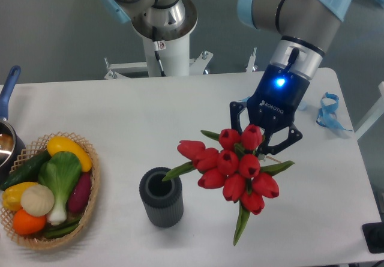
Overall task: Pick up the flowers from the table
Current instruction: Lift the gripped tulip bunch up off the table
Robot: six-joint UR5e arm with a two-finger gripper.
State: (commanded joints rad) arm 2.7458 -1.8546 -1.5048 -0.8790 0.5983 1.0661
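Camera view: end effector (pixel 264 150) pinching flowers (pixel 235 174) at the stems, blooms facing the lens, bunch lifted clear above the bench (pixel 180 111), just right of vase (pixel 161 197); likely held by stems to spare blooms

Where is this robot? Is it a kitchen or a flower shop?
Probably neither: it looks like a robot lab. The arm is bolted by a plain white table, and the flowers, ribbed vase and basket of vegetables look like practice props.

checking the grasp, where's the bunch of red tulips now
Right of centre, the bunch of red tulips hangs in the gripper, just right of the dark ribbed vase.
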